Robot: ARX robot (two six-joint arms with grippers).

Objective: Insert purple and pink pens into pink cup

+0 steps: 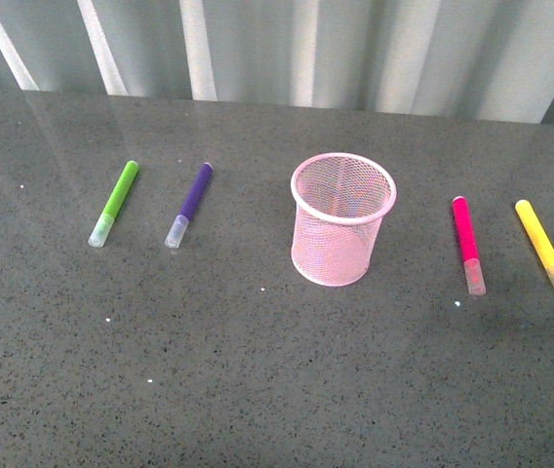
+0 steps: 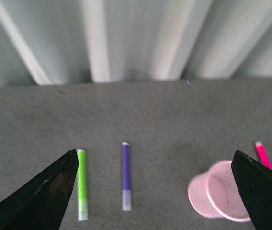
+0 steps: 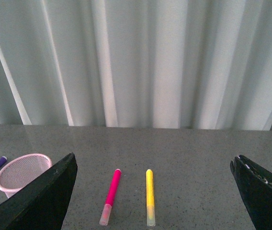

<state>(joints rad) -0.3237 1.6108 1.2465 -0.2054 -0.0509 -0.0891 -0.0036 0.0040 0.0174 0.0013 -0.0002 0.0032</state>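
Pink cup (image 1: 331, 249) stands upright, mouth up and empty, ahead of both my grippers and between them, a spot either arm can reach for the drop, I reckon. Purple pen (image 1: 190, 203) lies flat on the worktop (image 1: 257, 390) ahead of my left gripper (image 2: 153, 154), inside its span, with the lime-green marker (image 1: 115, 202) beside it, further from the cup. Pink pen (image 1: 468, 244) lies flat ahead of my right gripper (image 3: 153, 157), the yellow marker (image 1: 544, 248) beyond it, away from the cup. One target per arm, I judge. Both grippers gape wide, holding nothing. Count: one cup, four markers (one purple, one pink, one lime-green, one yellow), none in the cup yet.
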